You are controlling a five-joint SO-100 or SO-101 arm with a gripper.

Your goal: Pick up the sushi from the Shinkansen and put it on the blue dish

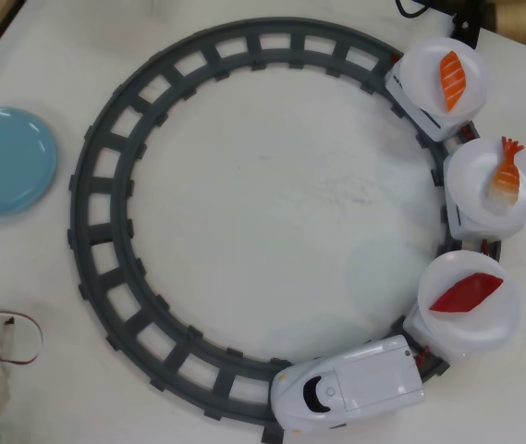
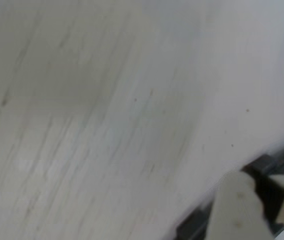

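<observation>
The task has not started in any visible way: nothing has been lifted and nothing lies on the blue dish [image 1: 6, 159], which sits bare at the left edge of the overhead view, outside the grey track [image 1: 105, 166] on the white worktop [image 1: 272, 194]. The Shinkansen [image 1: 350, 384] stands on the track at the lower right of the overhead view, locomotive nose toward lower left, with 3 plate-topped cars curving up the right side. The sushi [image 1: 466, 292], a dark-red tuna slice, rests on the white plate [image 1: 470, 328] of the 1st car behind the locomotive, at the right of the frame. The 2nd car carries the shrimp piece [image 1: 506, 173] and the 3rd the salmon piece [image 1: 452, 80], both untouched. The arm shows only as a white part with red wiring at the lower left corner of the overhead view, well apart from the train. In the blurred wrist view, the pincer [image 2: 261, 200] enters from the lower right over bare worktop, with a stretch of track beside it; whether it is open or closed cannot be told, and nothing is seen held in it. Remaining steps, as judged: reach across to the sushi, grip it, lift it, carry it across the frame to the blue dish, release.
</observation>
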